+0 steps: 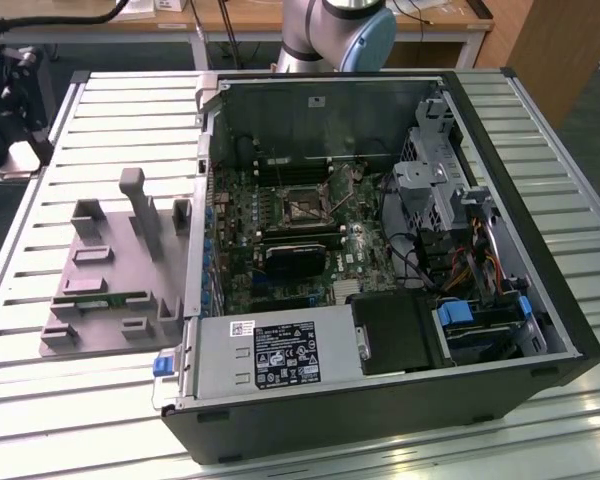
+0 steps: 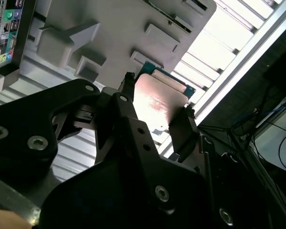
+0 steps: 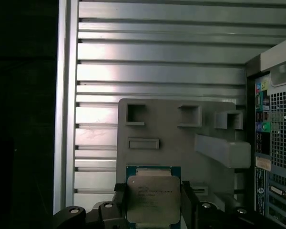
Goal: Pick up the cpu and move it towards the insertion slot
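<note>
The gripper [image 2: 157, 100] had both fingers [image 2: 182, 126] clamped on opposite edges of the cpu [image 2: 159, 95] in the second wrist view, clear of the grey tray [image 2: 109, 28] beyond. In the first wrist view the gripper [image 3: 153, 202] gripped the cpu [image 3: 152, 195] likewise, grey tray [image 3: 171, 143] beneath it, computer case [image 3: 276, 143] off to one side. In the exterior view the insertion slot [image 1: 303, 205] sat inside the open computer case [image 1: 380, 420] beside the grey tray [image 1: 110, 270].

Silvery cpu [image 3: 153, 199] with green rim; grey tray [image 3: 171, 148].
</note>
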Controlling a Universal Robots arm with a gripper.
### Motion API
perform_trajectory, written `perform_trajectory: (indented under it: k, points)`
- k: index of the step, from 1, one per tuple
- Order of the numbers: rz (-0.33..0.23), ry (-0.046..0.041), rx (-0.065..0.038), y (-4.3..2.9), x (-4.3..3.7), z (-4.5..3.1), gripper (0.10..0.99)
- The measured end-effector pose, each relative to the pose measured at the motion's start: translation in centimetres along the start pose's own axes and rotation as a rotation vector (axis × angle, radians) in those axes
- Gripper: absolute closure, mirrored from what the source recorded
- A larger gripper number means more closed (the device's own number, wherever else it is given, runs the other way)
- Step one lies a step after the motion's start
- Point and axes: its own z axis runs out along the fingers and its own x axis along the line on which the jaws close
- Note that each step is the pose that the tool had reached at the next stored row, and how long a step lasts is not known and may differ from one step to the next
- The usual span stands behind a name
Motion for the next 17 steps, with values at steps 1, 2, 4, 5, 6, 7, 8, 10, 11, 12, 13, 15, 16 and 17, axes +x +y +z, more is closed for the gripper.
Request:
perform_trajectory:
  k: [1,2,4,5,6,7,8,10,11,12,13,15,16,17]
  points:
    - [0.000,-0.0008,0.000,0.01,-0.01,-0.36,0.549]
    - [0.000,-0.0019,0.000,0.03,-0.02,-0.74,0.549]
    - [0.000,-0.0043,0.000,0.05,-0.04,-1.41,0.549]
    - [0.000,-0.0054,0.000,0.06,-0.04,-1.74,0.549]
    - [0.000,-0.0067,0.000,0.08,-0.05,-2.06,0.549]
    - [0.000,-0.0084,0.000,0.09,-0.06,-2.37,0.549]
    - [0.000,-0.0102,0.000,0.10,-0.07,-2.66,0.549]
    - [0.000,-0.0133,0.000,0.11,-0.07,-3.04,0.549]
    - [-0.001,-0.0139,0.000,0.11,-0.08,-3.04,0.549]
    - [-0.001,-0.0140,0.000,0.11,-0.08,-3.04,0.549]
    - [0.000,-0.0140,0.000,0.11,-0.08,-3.04,0.549]
    - [0.000,-0.0140,0.000,0.11,-0.08,-3.05,0.549]
    - [0.000,-0.0138,0.000,0.12,-0.10,-3.06,0.549]
    - [0.000,-0.0137,0.000,0.12,-0.16,-3.06,0.549]
